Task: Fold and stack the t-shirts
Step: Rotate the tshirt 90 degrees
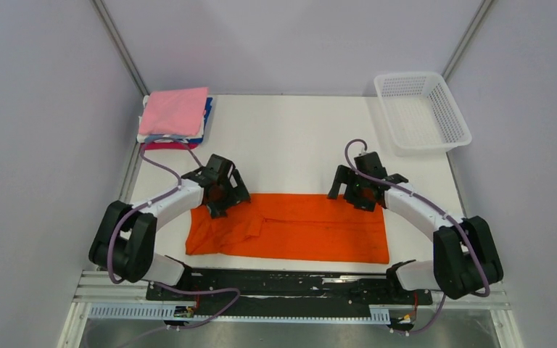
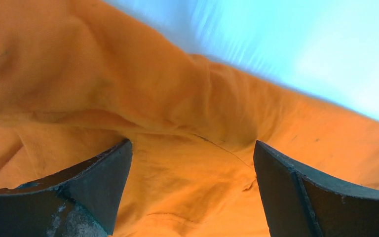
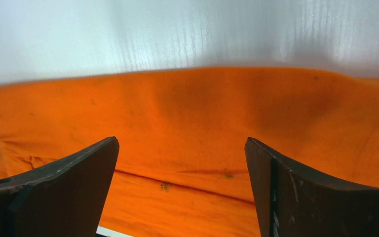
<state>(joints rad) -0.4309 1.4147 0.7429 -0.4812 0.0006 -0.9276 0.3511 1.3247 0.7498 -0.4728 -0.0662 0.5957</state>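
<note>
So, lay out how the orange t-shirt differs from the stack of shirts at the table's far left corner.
The orange t-shirt is one garment in one colour; the stack has several layers, pink on top with white, blue and magenta edges below. The orange t-shirt lies spread in a wide, wrinkled band along the near side; the stack is a compact, squared pile. Both are cloth resting on the white table.

Fingers (image 2: 94, 187): black, matt, hard; grey scuffs on the left gripper (image 2: 192, 150).
Orange t-shirt (image 1: 312, 232): soft matt cloth, fine knit, creased, lying under both pairs of fingers.
Folded t-shirts (image 1: 175, 116): matt cloth, beyond the left gripper.
Basket (image 1: 422, 112): white plastic mesh, beyond the right gripper (image 3: 181, 143).
Table (image 1: 290, 145): white, smooth, faint sheen.
</note>
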